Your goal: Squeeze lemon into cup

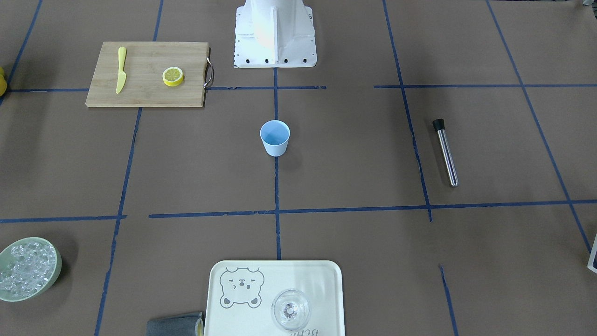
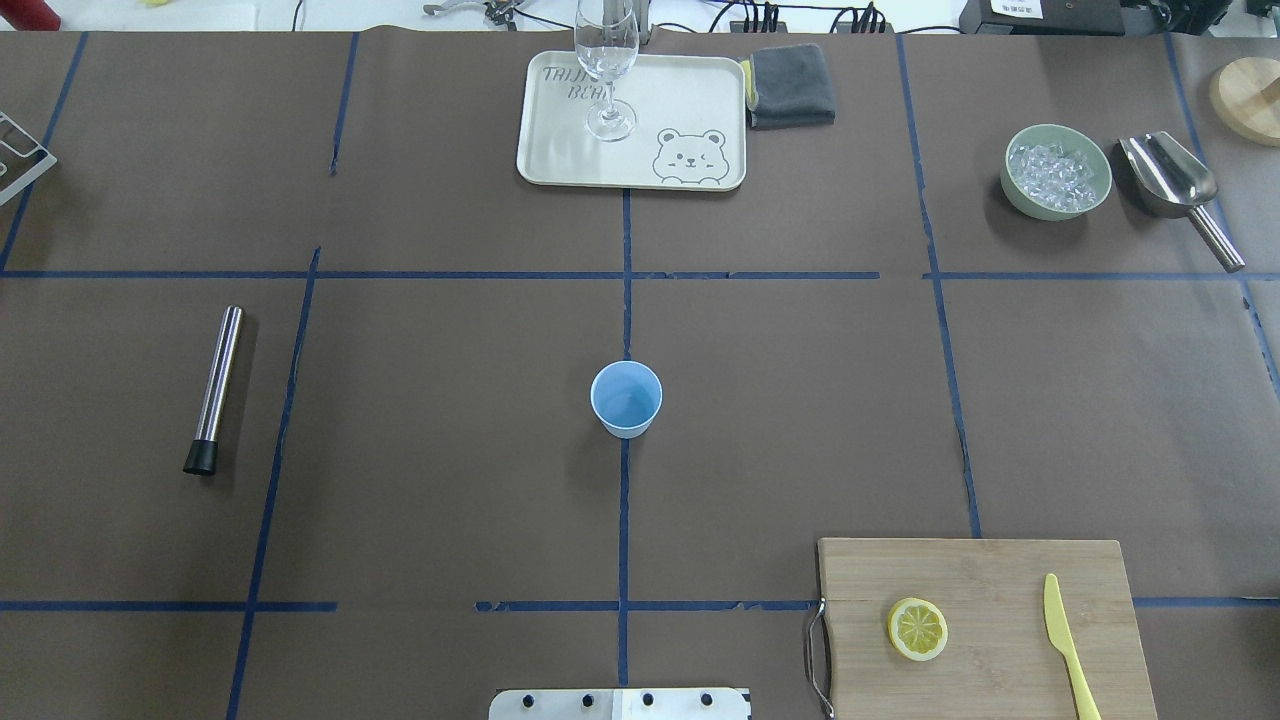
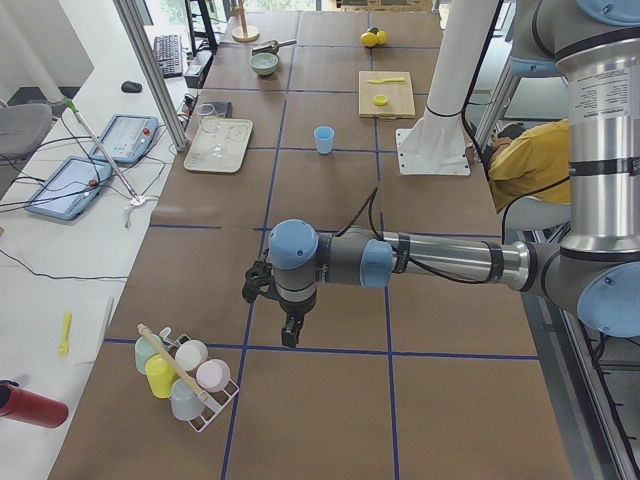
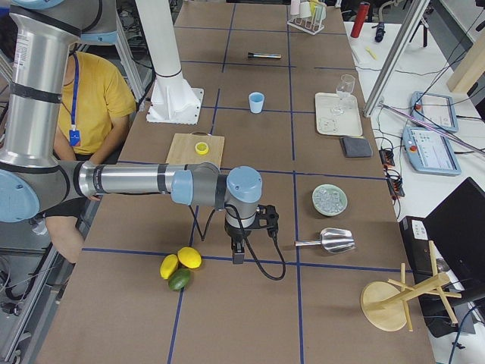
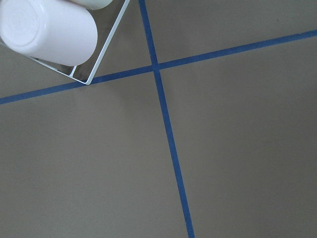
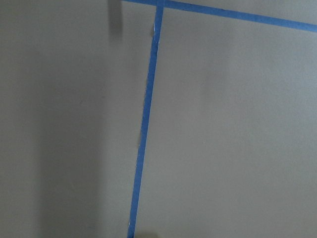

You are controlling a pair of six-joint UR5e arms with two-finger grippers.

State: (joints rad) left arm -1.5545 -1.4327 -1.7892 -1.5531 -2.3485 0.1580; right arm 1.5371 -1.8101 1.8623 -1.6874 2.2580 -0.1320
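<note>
Small round yellow toy lemon (image 2: 918, 629) sits robot-right of light-blue plastic cup (image 2: 626, 398), nearer right hand (image 4: 237, 255), whose spread I cannot tell.

Overhead, a bamboo cutting board (image 2: 1000, 580) lay near right, a yellow toy knife (image 2: 1066, 640) flat on it. Far left, a steel muddler (image 2: 214, 390) lay alone. At the far edge, a wine glass (image 2: 606, 60) stood upright on the bear-printed tray (image 2: 560, 150), a grey cloth (image 2: 792, 86) just beside. A green bowl of ice (image 2: 1030, 208) sat near a metal scoop (image 2: 1170, 175).

Silver arms (image 3: 450, 262), light-blue joint caps (image 3: 293, 243), black cables (image 4: 284, 267), white base (image 1: 275, 35).
</note>
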